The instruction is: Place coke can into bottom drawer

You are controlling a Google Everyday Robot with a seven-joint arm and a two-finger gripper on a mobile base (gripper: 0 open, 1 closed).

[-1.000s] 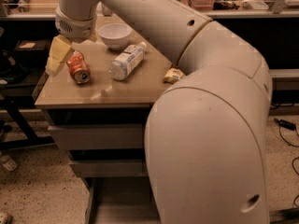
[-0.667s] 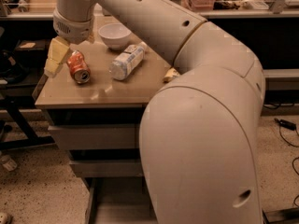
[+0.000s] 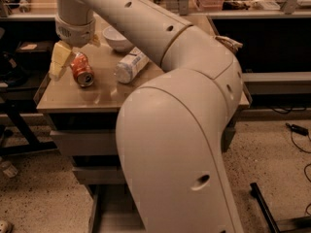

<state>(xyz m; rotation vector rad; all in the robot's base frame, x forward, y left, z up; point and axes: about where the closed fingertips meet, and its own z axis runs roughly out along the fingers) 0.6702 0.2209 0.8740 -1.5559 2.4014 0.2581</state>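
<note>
Coke can (image 3: 82, 70), one only, lies tipped over on the left part of the cabinet top (image 3: 92, 99), its silver end turned toward the near edge. One gripper (image 3: 77, 50) hangs over the far left corner of that top. Its two yellowish fingers (image 3: 60, 60) are spread wide: the left one comes down just beside the can's left side, though contact cannot be told, and the tip of the other shows farther back on the right. Nothing is clamped. Right of the can and farther back stands one white bowl (image 3: 117, 37), and just right of the can one clear plastic bottle (image 3: 130, 66) lies on its side. Below the top there are three drawers: the top drawer (image 3: 80, 142) and the middle drawer (image 3: 95, 174) are shut, while the bottom drawer (image 3: 104, 215) is pulled out toward the near side. Its floor is partly covered by the one big arm (image 3: 184, 144). Against the frame before, can, bowl and bottle keep their places and the gripper stays beside the can. The arm's bulky near link has swung left, covering more of the drawers and a small tan item seen earlier on the right of the top
</note>
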